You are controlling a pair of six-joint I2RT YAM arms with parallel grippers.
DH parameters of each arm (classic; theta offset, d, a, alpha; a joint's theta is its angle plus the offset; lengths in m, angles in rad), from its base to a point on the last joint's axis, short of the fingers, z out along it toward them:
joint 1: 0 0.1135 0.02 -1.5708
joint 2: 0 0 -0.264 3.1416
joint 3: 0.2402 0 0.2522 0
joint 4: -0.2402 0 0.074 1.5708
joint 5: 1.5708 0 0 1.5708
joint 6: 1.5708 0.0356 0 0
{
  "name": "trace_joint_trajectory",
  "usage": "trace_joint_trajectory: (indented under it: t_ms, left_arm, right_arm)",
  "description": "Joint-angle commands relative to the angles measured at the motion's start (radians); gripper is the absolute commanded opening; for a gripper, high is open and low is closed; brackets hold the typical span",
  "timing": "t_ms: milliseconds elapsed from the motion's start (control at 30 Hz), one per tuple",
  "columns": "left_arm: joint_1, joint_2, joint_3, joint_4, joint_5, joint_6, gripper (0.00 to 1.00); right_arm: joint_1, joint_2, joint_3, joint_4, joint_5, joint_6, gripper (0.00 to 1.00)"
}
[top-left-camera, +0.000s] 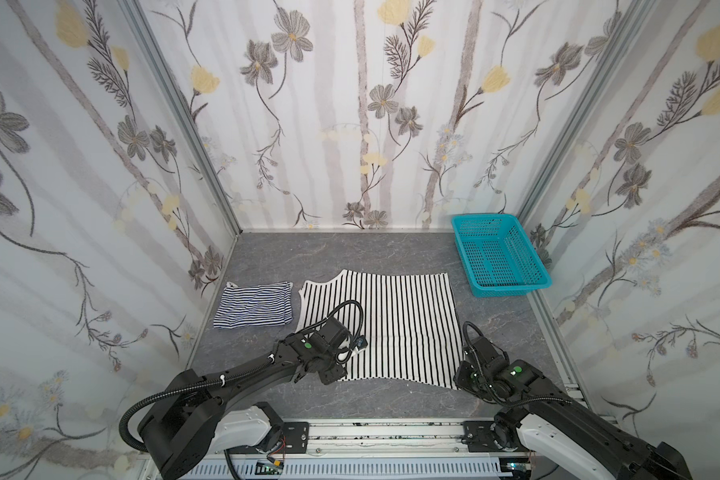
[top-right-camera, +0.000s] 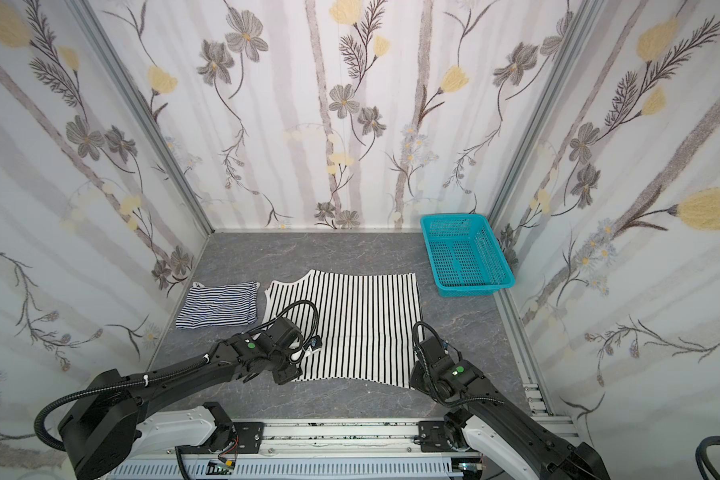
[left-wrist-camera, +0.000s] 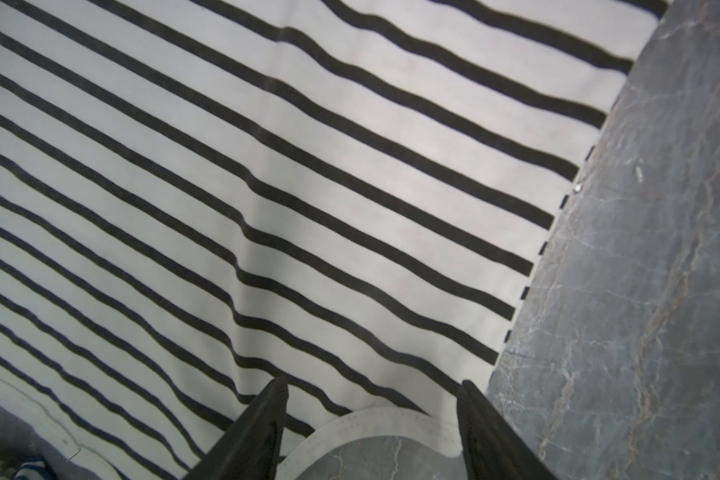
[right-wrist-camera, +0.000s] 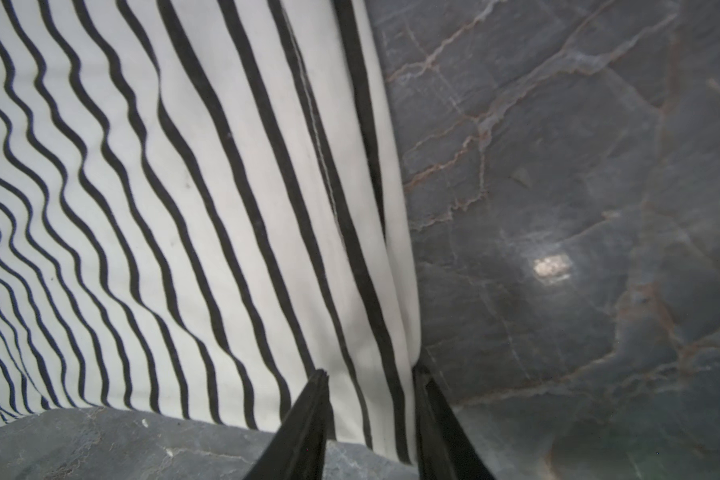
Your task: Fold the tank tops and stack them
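Observation:
The tank top with wide black-and-white stripes (top-left-camera: 400, 324) (top-right-camera: 362, 320) lies spread flat mid-table. Left of it sits the thin navy-striped tank top (top-left-camera: 254, 305) (top-right-camera: 219, 305), folded into a small bundle. My left gripper (top-left-camera: 331, 376) (left-wrist-camera: 374, 384) is open and hangs over the wide-striped top's near left corner. The white-trimmed armhole curve (left-wrist-camera: 375, 419) shows between its fingers. My right gripper (top-left-camera: 464, 374) (right-wrist-camera: 371, 370) is low at the near right corner. Its jaws stand a narrow gap apart, with the cloth's edge (right-wrist-camera: 366, 332) between them.
A teal perforated basket (top-left-camera: 512, 287) (top-right-camera: 474, 289) with nothing in it stands at the back right by the wall. Floral panels close in the grey marbled table (top-left-camera: 350, 253) on three sides. An aluminium rail runs along the front edge.

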Motion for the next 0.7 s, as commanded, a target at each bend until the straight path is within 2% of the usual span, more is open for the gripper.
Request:
trace_joint_trajectory:
  t_ms: [0,267,500,667]
  left_arm:
    - [0.000,-0.007,0.006,-0.004,-0.013,0.013,0.67]
    - [0.000,-0.005,0.007,-0.002,-0.012,0.014,0.67]
    - [0.000,0.006,0.020,-0.003,-0.014,0.018,0.66]
    - [0.002,0.005,0.024,0.000,-0.015,0.017,0.66]
  right_arm:
    - [0.007,0.000,-0.001,-0.024,-0.029,0.029,0.35]
    - [0.011,-0.061,0.020,-0.121,-0.005,0.038,0.38]
    - [0.028,-0.056,0.000,-0.097,-0.025,0.046,0.34]
    - [0.026,-0.038,-0.006,-0.079,0.009,0.047,0.33]
